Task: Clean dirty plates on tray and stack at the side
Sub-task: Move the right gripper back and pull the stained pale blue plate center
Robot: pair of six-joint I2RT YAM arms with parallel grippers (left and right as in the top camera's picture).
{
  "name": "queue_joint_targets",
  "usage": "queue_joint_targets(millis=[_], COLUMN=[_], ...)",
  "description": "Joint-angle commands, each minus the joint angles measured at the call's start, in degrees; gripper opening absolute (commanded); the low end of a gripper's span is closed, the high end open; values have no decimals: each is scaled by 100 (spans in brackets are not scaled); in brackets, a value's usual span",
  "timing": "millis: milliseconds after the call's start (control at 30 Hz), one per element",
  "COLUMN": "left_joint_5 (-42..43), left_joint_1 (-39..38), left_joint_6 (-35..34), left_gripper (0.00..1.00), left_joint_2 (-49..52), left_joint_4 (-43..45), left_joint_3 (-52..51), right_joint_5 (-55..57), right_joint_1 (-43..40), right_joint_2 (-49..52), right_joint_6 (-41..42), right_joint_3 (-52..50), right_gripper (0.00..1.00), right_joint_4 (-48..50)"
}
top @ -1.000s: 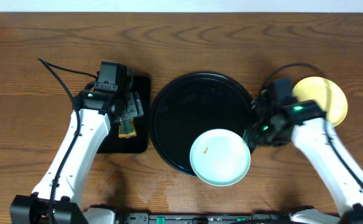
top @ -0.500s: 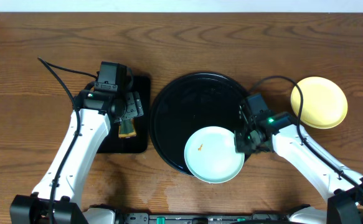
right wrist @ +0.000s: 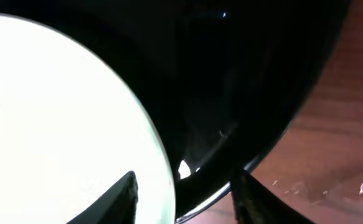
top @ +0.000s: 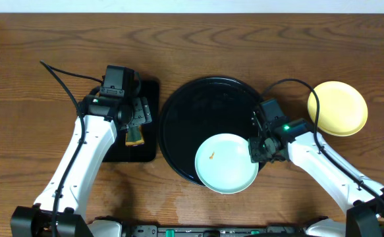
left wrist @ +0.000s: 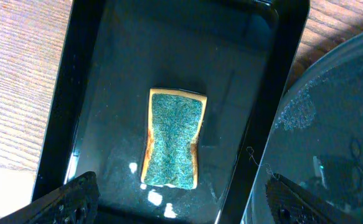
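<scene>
- A robot lab bench, this; the left arm (top: pixel 89 141) and right arm (top: pixel 323 161), both white, reach in from the near edge of a wood-grain table (top: pixel 33 46); a black cable (top: pixel 58 81) trails loose over the wood
- Mounting hardware (top: pixel 211 230) runs along the near edge; a pale wall strip (top: pixel 192 5) closes the far side
- Kitchenware laid out like props: a round black tray (top: pixel 205 112); a mint-blue plate (top: pixel 228 168) with an orange smear; a yellow plate (top: pixel 337 108); a green-topped sponge (left wrist: pixel 174 138) in a rectangular black tray (left wrist: pixel 169 50)
</scene>
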Motion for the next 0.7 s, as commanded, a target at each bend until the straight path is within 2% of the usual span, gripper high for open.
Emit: queue_joint_targets(millis=[0, 67, 100, 133, 333, 500, 667], left_joint_5=[-9, -11, -11, -11, -9, -11, -9], left_joint_1=[20, 20, 20, 20, 20, 20, 20], left_joint_6=[28, 28, 28, 28, 28, 28, 28], left_gripper=[87, 87, 87, 87, 87, 87, 87], left_joint_2=[0, 0, 0, 0, 0, 0, 0], left_joint_4=[-7, -7, -7, -7, -7, -7, -7], left_joint_3=[59, 59, 59, 59, 59, 59, 59], right_joint_5=[-540, -656, -645, -638, -74, 321, 326], right_joint_1=[20, 24, 24, 22, -70, -98, -101], right_joint_2=[48, 50, 50, 50, 33, 48, 85], right_joint_6=[33, 339, 470, 540, 295, -1320, -2813], right_joint_3=[-299, -562, -658, -743, -616, -616, -619], right_gripper=[43, 29, 11, 1, 1, 1, 1], right_joint_4=[184, 496, 627, 861, 1886, 3108, 3593])
